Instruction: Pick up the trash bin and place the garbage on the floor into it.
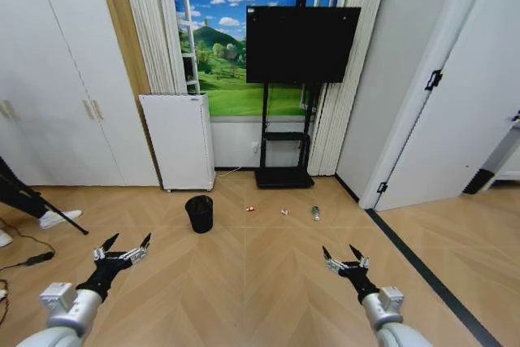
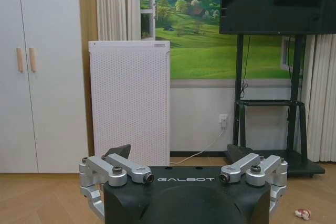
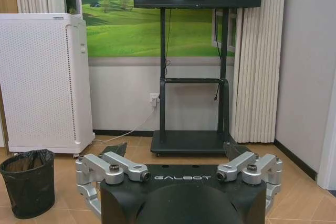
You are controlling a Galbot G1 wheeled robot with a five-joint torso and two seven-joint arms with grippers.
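1. The trash bin (image 1: 199, 214) stands upright on the floor (image 1: 268, 282), at about 11 o'clock from the robot, well ahead of both arms and in front of the white perforated appliance (image 1: 179, 140).
2. The garbage lies to the bin's right, in a loose row toward 12 and 1 o'clock: a red-and-white wrapper (image 1: 251, 209), a small scrap (image 1: 285, 212) and a green bottle (image 1: 315, 213), all apart from the bin and from each other.
3. The left gripper (image 1: 124, 245) hovers at 10 o'clock, fingers spread wide, holding nothing.
4. The right gripper (image 1: 344, 256) hovers at 2 o'clock, fingers likewise spread and empty.
5. In the right wrist view the bin (image 3: 28, 182) shows a dark liner over its rim, beside the appliance (image 3: 44, 82).
6. Behind the litter stands a TV on a black stand (image 1: 284, 176).
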